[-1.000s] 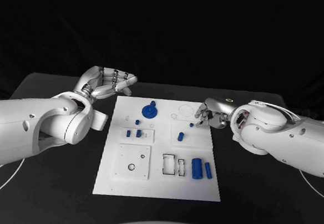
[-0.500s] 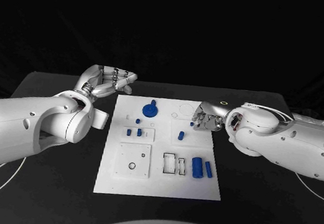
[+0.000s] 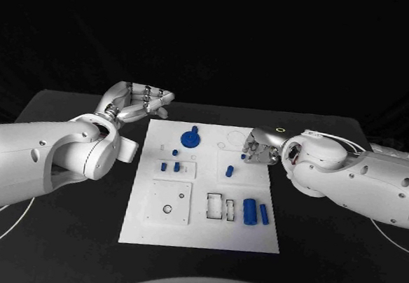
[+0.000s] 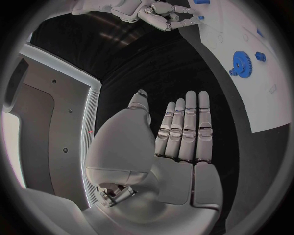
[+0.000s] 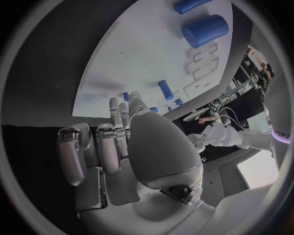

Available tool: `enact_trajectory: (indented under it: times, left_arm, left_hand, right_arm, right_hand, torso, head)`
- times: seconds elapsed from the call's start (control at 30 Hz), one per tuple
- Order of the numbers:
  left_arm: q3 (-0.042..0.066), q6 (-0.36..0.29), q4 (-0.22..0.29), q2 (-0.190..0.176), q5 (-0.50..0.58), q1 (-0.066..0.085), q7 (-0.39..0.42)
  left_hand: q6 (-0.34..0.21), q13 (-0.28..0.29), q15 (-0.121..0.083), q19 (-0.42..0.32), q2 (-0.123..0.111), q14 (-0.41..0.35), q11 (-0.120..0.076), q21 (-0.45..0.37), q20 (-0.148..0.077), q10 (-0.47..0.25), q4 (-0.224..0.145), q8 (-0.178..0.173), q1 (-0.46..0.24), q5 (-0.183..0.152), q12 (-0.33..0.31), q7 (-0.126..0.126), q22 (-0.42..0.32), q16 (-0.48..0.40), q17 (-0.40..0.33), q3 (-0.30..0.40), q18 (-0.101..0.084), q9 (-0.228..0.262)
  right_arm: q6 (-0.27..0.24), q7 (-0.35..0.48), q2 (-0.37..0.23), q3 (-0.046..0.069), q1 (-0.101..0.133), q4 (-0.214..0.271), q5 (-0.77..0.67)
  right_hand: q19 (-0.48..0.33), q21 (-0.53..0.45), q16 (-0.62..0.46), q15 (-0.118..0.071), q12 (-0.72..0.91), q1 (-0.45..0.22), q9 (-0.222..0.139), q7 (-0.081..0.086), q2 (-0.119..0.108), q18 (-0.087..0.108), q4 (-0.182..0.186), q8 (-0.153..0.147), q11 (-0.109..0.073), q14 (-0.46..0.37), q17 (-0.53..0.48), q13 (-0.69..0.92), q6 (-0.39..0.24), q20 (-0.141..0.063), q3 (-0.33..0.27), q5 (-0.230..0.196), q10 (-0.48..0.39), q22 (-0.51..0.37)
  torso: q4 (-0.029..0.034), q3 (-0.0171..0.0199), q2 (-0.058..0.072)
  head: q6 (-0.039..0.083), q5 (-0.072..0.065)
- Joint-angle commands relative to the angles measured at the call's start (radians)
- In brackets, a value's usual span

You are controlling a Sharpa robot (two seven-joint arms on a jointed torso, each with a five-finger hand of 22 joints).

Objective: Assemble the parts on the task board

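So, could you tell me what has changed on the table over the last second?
The right hand has crept a little further in over the far right part of the task board, towards the small blue peg; it holds nothing. The left hand stayed open beside the board's far left corner. The blue gear, the large blue cylinder and the other parts have not moved.

Dim black surround, board brightly lit, fisheye wrist edges bent
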Motion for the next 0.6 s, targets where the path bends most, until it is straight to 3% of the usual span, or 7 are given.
enact_trajectory:
  times: [0.03,0.27,0.6]
  left_arm:
    - [0.001,0.015,0.005,0.002,0.005,0.0,0.006]
    - [0.001,0.016,0.005,0.002,0.005,0.0,0.003]
    - [0.001,0.014,0.004,0.002,0.005,0.0,0.0]
  left_hand:
    - [-0.007,0.001,0.0,0.004,0.01,-0.004,0.002,-0.005,0.005,-0.006,0.001,0.006,-0.001,0.0,0.002,0.001,-0.001,-0.003,-0.002,0.006,0.012,0.001]
    - [-0.008,0.001,-0.001,0.005,0.012,-0.004,0.002,-0.006,0.005,-0.006,0.0,0.006,0.0,0.001,0.002,0.001,-0.003,-0.002,-0.002,0.007,0.012,0.001]
    - [-0.008,0.001,-0.001,0.006,0.016,-0.003,0.002,-0.007,0.005,-0.007,0.0,0.006,0.003,0.002,0.003,0.001,-0.005,-0.002,-0.003,0.008,0.012,0.001]
  right_arm:
    - [0.019,-0.04,0.005,0.0,-0.001,-0.004,-0.025]
    - [0.02,-0.042,0.016,0.0,-0.001,-0.014,-0.027]
    - [0.031,-0.039,0.033,0.0,-0.006,-0.028,-0.027]
  right_hand:
    - [0.105,0.004,0.004,-0.001,-0.005,0.007,-0.003,0.01,-0.005,-0.007,0.0,-0.006,0.001,0.104,0.263,-0.002,-0.002,0.0,0.007,-0.004,-0.006,0.263]
    - [0.105,0.004,0.004,-0.004,-0.002,0.007,-0.004,0.012,-0.001,-0.007,-0.001,-0.01,-0.004,0.104,0.263,-0.004,-0.001,-0.001,0.014,-0.003,0.007,0.263]
    - [0.105,0.004,0.004,-0.026,-0.002,0.009,-0.003,0.003,-0.001,-0.007,-0.002,-0.005,-0.021,0.104,0.263,-0.006,0.022,-0.017,0.027,-0.004,0.027,0.263]
  torso:
    - [-0.0004,-0.0002,0.0]
    - [-0.0005,0.0001,0.0]
    - [-0.0003,0.0,0.001]
  head:
    - [0.001,-0.001]
    - [0.001,-0.001]
    - [-0.001,-0.001]
